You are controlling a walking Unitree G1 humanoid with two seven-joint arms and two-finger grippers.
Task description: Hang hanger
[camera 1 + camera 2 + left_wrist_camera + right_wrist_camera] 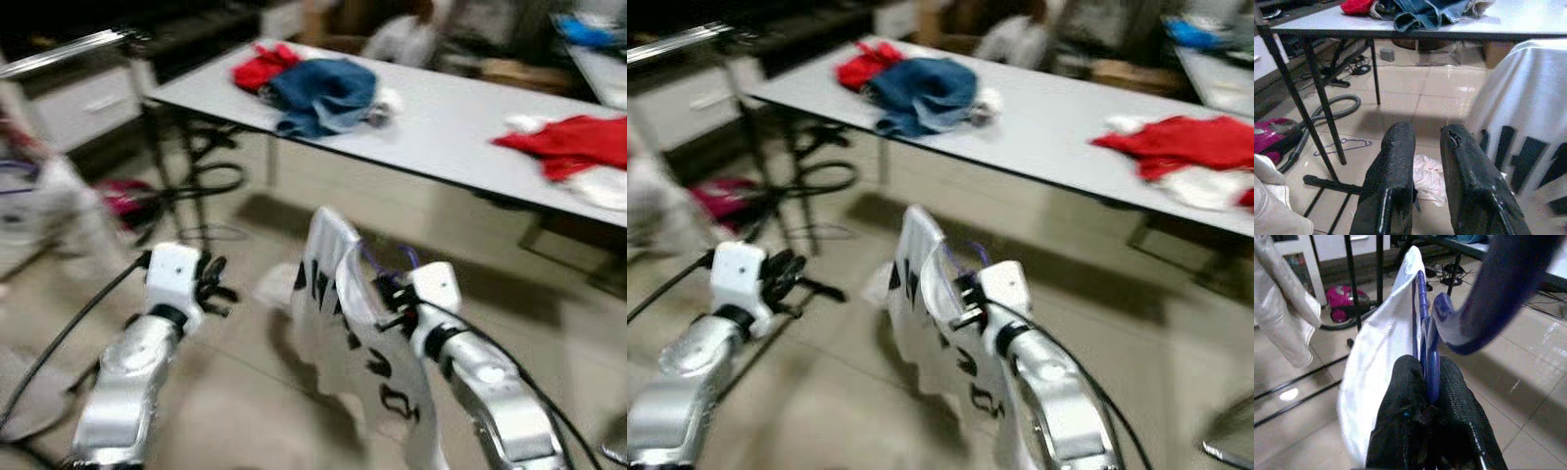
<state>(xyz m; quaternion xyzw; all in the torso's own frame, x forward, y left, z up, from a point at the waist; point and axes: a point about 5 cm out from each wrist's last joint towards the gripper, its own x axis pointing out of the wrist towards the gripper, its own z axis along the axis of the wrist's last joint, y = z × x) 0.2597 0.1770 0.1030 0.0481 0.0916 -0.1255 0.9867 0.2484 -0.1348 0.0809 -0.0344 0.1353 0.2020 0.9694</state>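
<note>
Right gripper [1427, 382] clamped on the neck of a purple hanger [1422, 328], fingers [1400, 396] pressed tight on either side of the plastic. Seen up close from the right wrist: the hook curving large and blurred overhead, and a white shirt [1376, 362] draped over the hanger's shoulders. From the head views, held up in front of the right arm, the same shirt [343, 313] hanging with black markings down its front, above the tiled floor [235, 392].

Left gripper [1422, 166] unladen, fingers [1396, 161] parted by a narrow gap with nothing between them. Through the left wrist camera: a crumpled pale cloth [1427, 178] on the floor just beyond the fingertips, a second purple hanger [1344, 145] lying flat on the tiles, and a magenta vacuum cleaner [1271, 139] with its grey hose [1337, 110] beside black rack legs [1322, 107].

Farther out in the head views: a long white table [441, 127] carrying blue jeans [323, 93] next to a red garment [263, 67], with another red garment [573, 142] toward the far end. At upper left, a metal rail [69, 51]. Head views blurred.
</note>
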